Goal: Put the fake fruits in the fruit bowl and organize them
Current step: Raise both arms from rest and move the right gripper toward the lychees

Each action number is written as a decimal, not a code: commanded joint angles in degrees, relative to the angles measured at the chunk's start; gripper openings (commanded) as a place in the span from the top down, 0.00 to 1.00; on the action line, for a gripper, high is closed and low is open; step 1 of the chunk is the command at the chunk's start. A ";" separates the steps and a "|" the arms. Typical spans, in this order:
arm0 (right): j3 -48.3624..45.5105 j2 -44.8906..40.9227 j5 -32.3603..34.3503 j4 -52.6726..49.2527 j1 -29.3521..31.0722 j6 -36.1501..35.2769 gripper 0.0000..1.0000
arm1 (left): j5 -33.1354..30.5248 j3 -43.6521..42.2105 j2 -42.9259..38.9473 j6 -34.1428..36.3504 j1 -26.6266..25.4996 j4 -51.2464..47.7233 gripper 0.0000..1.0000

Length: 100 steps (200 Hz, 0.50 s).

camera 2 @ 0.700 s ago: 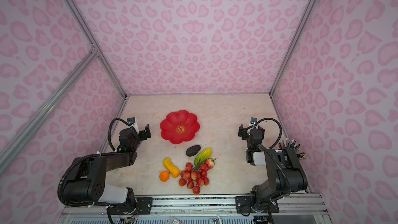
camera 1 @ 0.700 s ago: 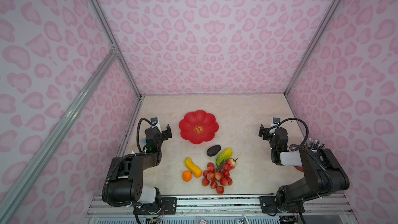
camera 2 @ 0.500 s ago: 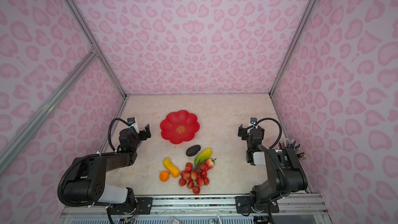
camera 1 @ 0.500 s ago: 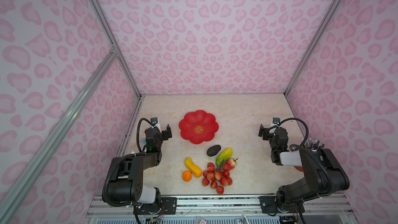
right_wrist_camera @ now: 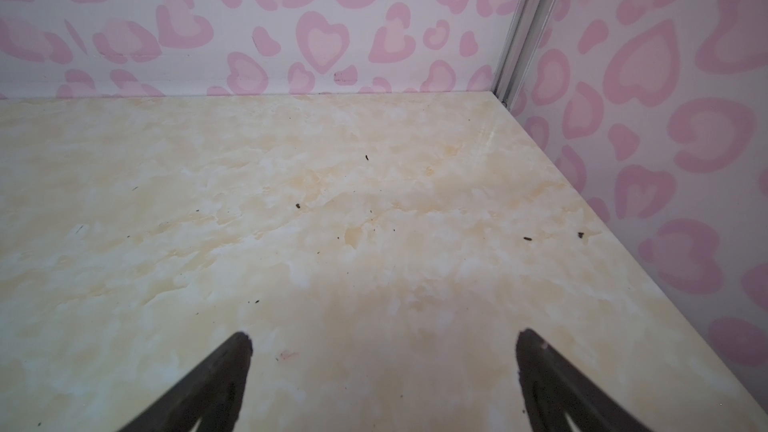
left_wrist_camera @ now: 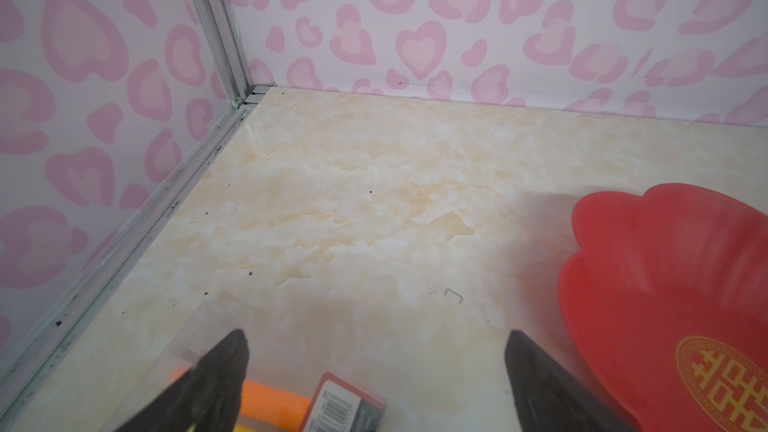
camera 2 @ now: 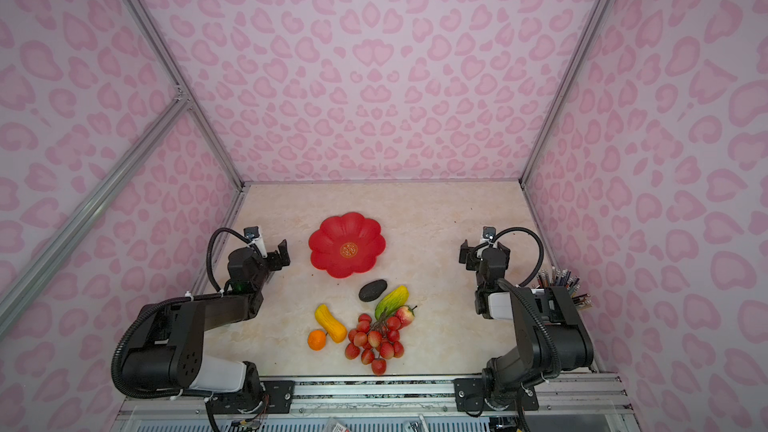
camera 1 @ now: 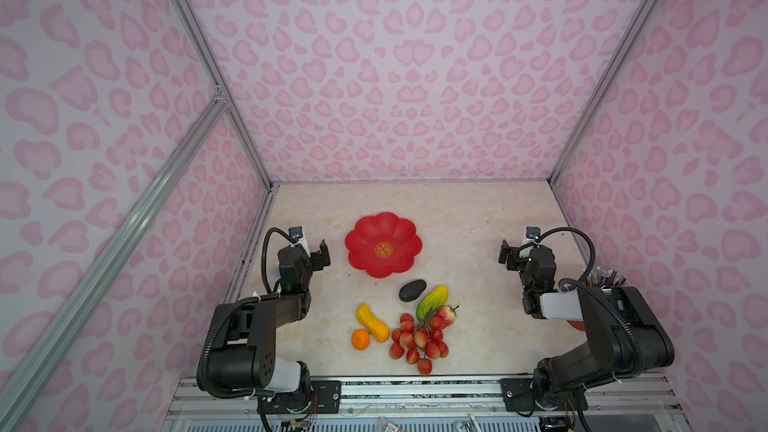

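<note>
Red bowl [camera 1: 383, 245] on the table [camera 1: 457, 209], centre-left, bare inside. Nearer and slightly right: dark avocado [camera 1: 412, 290] just beside a green-yellow fruit [camera 1: 433, 302], then apple [camera 1: 446, 315] against a bunch of red balls [camera 1: 417, 340]. Left of the bunch, yellow fruit [camera 1: 372, 322] touching the orange [camera 1: 360, 339]. All outside the bowl.

Left pincer [left_wrist_camera: 376, 340] just left of the bowl, spread wide, gripping nothing, above a clear marker pack [left_wrist_camera: 291, 384]. Right pincer [right_wrist_camera: 384, 336] well right of the bowl, spread wide, gripping nothing, over bare table. Pencil cup [camera 1: 602, 280] at near right.

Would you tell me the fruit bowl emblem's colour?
Gold; the emblem shows best in the left wrist view.
</note>
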 commanded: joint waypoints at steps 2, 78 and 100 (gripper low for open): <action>0.08 -0.01 0.03 0.08 -0.03 -0.16 0.01 | 0.90 0.07 -0.04 -0.05 0.13 1.97 0.03; 6.53 -5.62 2.73 -15.23 0.49 0.15 0.01 | -3.96 3.40 -10.48 -1.06 -2.07 -11.29 0.06; 13.65 -9.88 4.42 -29.35 0.67 9.23 0.01 | -2.39 4.56 -14.30 -6.95 -2.58 -13.80 0.06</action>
